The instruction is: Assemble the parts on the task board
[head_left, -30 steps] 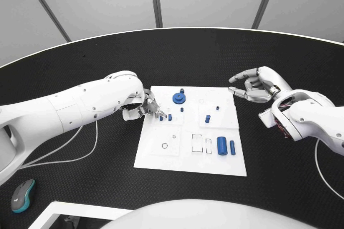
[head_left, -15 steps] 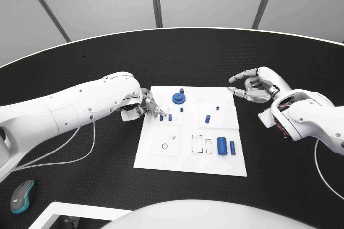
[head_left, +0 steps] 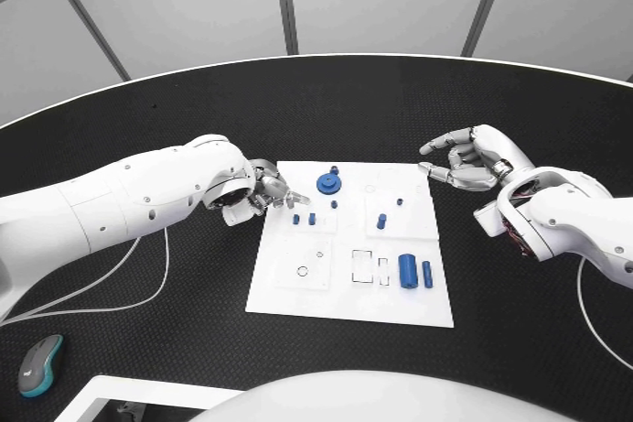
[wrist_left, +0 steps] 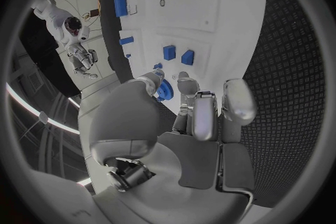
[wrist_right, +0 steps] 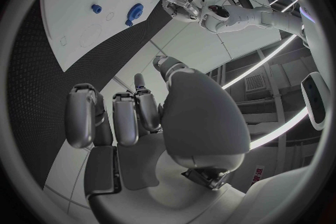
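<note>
Risk sits mainly with the two short blue pegs (head_left: 304,219) near the task board's (head_left: 346,285) left edge, since the left robot hand (head_left: 264,191) hangs just beside them. In the head view that robot hand is over the board's upper left corner, fingers apart and nothing visibly between them; the blue gear (head_left: 328,178) lies close by, a further peg (head_left: 381,220) stands mid-board, and two blue cylinders (head_left: 415,270) lie toward the near right. The right robot hand (head_left: 462,161) hovers over the black tabletop (head_left: 158,340) off the board's right edge, fingers curled loosely, holding nothing. The left wrist view gives what the head view cannot: the left robot hand's fingertips (wrist_left: 185,85) are above the board, a short way clear of the gear (wrist_left: 165,89), and the two pegs (wrist_left: 178,54) stand just past them. A sideways brush lower down could plausibly tip a peg or push the gear off its seat. The right wrist view shows the right robot hand's (wrist_right: 126,117) palm empty, fingers bent but apart, with the board (wrist_right: 77,5) well away, and across it the left robot hand (wrist_right: 181,5).
</note>
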You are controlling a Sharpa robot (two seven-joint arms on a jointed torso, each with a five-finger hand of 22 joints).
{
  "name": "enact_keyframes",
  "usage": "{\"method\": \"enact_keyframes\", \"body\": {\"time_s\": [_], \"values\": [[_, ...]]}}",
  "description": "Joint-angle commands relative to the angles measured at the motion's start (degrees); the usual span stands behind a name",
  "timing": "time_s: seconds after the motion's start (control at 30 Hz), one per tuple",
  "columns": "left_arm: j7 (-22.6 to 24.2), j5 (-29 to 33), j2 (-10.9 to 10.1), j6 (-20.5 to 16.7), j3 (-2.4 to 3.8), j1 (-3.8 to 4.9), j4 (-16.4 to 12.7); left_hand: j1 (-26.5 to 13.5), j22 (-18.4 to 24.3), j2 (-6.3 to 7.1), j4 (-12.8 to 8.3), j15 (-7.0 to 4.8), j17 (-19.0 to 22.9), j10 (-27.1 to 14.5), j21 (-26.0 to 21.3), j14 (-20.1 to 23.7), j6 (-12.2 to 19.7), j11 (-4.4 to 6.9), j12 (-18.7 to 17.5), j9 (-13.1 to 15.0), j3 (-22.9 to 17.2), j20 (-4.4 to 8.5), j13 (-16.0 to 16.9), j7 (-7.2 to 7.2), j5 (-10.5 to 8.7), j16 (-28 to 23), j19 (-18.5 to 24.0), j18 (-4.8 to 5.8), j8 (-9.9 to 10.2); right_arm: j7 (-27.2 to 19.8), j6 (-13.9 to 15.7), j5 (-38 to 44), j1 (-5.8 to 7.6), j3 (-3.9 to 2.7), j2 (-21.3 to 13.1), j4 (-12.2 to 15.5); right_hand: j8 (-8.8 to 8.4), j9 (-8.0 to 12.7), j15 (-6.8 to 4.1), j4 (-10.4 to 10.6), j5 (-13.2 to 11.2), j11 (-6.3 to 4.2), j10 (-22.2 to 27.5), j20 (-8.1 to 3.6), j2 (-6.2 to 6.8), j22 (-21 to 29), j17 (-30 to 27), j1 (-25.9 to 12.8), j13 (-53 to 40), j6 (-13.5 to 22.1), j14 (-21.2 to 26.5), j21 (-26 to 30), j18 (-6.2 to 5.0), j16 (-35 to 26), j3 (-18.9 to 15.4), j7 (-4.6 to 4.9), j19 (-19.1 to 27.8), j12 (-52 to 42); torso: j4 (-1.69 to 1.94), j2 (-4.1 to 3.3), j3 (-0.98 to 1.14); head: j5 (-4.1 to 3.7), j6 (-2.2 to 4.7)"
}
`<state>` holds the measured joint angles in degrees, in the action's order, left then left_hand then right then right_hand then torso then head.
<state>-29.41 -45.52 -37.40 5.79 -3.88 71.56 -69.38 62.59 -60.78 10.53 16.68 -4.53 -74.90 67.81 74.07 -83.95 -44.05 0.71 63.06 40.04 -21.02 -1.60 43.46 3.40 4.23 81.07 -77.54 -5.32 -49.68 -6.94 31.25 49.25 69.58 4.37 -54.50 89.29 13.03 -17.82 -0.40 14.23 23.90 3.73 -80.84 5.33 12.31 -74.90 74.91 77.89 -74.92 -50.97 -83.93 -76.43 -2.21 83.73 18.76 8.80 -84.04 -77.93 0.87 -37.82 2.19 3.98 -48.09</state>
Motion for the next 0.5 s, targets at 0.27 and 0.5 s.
{"method": "enact_keyframes", "body": {"time_s": [0.27,0.5], "values": [[19.48,-6.07,0.17,-14.49,-0.04,-0.05,-3.14,17.19,18.61,4.13,-7.62,4.37,8.05,-17.59,-13.07,5.79,5.90,-4.86,-11.85,-8.80,-17.15,-2.96,-12.69,5.60,2.99,-10.65,10.21,-3.96,11.17,0.02,-0.18,0.00,-0.01,0.00,-0.03,0.01,0.38,0.09,-0.37,0.35,0.22,0.02,0.04,-0.41,0.39,-5.16,6.33,-0.28,-3.67,0.10,-3.83,0.52,-0.98,-0.21,0.10,0.06,-1.12,0.32,-0.03,-0.16,-0.09,-1.43,1.38],[26.53,-18.11,2.17,-15.90,-0.05,-0.28,-3.13,15.99,22.53,5.67,-11.50,5.81,15.26,-19.67,-16.27,9.58,4.90,-6.48,-18.81,-13.65,-18.72,-4.53,-18.76,6.84,2.20,-16.00,12.91,-4.74,16.52,0.17,-0.44,0.00,-0.03,0.00,0.02,0.09,0.42,0.08,-0.38,0.26,0.26,0.00,-0.05,-0.41,0.35,-5.30,6.51,-0.12,-3.78,0.06,-3.88,0.33,-0.93,-0.08,0.19,0.04,-1.18,0.19,-0.02,-0.16,-0.06,-1.55,1.46]]}}
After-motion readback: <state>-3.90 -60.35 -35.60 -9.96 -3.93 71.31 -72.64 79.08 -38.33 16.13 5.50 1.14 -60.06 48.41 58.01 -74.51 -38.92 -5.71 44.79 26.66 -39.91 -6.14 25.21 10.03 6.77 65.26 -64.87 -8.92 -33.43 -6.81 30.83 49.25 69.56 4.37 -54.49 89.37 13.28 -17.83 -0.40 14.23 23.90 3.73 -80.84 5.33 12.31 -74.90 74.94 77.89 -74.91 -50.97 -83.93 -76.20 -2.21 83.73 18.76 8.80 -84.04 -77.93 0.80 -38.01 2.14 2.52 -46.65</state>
